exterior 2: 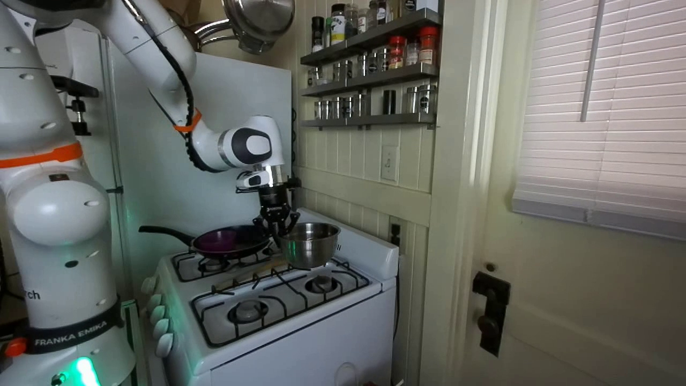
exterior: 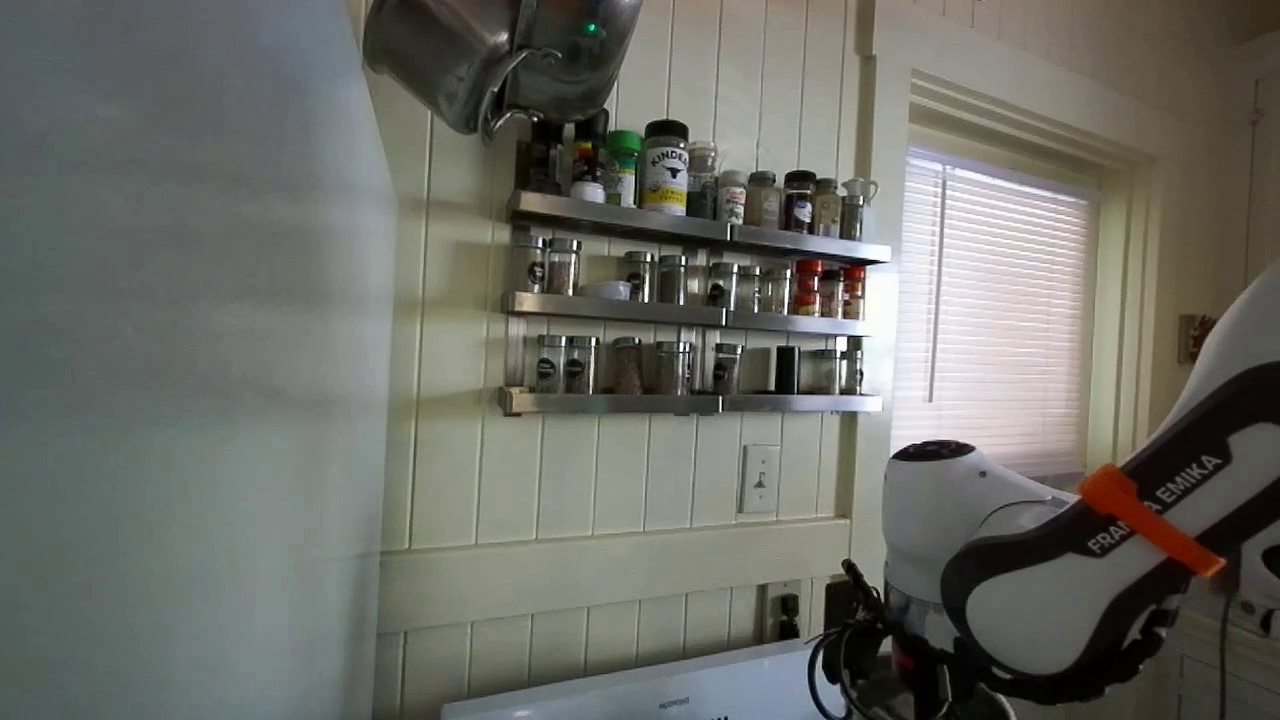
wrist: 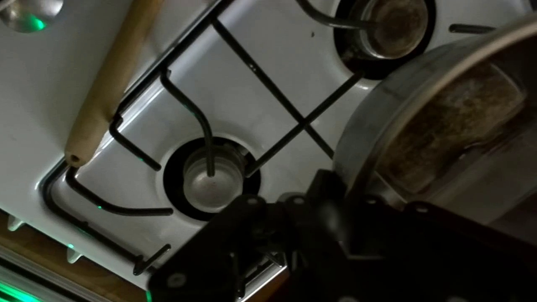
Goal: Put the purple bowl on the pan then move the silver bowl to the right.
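Note:
The silver bowl (exterior 2: pixel 310 247) hangs tilted slightly or level, I cannot tell which, over the rear of the stove. My gripper (exterior 2: pixel 278 231) is shut on its near-left rim. In the wrist view, the silver bowl (wrist: pixel 377 121) fills the right side, and its rim runs between the dark fingers of the gripper (wrist: pixel 346 195). The purple bowl (exterior 2: pixel 218 241) sits inside the black pan (exterior 2: pixel 252 236) on the far burners. In an exterior view the gripper (exterior: pixel 925 690) shows only at the bottom edge, and the purple bowl and pan are out of view there.
The white stove (exterior 2: pixel 300 332) has black grates (exterior 2: pixel 236 335) with raised bars. A wooden stick (wrist: pixel 113 84) lies along the stove's middle strip. The stove's back panel (exterior 2: pixel 370 252) and the wall stand behind the bowl. Spice shelves (exterior: pixel 620 402) and hanging pots (exterior: pixel 450 50) are above.

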Robot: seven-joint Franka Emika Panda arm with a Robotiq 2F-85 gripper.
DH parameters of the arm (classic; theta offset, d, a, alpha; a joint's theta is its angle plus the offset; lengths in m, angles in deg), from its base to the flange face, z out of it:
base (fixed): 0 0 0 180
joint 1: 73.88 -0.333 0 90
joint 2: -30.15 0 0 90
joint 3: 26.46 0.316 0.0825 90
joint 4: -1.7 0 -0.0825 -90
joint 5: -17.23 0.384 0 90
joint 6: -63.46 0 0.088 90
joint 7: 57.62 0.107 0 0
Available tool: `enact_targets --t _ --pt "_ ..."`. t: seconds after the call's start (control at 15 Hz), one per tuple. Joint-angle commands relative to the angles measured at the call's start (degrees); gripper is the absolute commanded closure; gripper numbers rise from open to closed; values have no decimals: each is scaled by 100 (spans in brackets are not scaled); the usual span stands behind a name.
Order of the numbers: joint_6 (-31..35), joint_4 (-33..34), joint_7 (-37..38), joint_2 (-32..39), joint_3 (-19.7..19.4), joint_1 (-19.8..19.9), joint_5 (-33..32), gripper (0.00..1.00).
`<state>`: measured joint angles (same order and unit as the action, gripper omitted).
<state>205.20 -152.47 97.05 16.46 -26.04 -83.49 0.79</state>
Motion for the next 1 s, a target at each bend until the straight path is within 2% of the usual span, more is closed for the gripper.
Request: enact_targets --t 0.0,0.4,0.93 --pt "-189 626 -23 373 467 458 -10 98" --pt "-39 1134 -222 961 550 617 32 98" --pt "-102 1757 50 1929 506 336 -283 98"
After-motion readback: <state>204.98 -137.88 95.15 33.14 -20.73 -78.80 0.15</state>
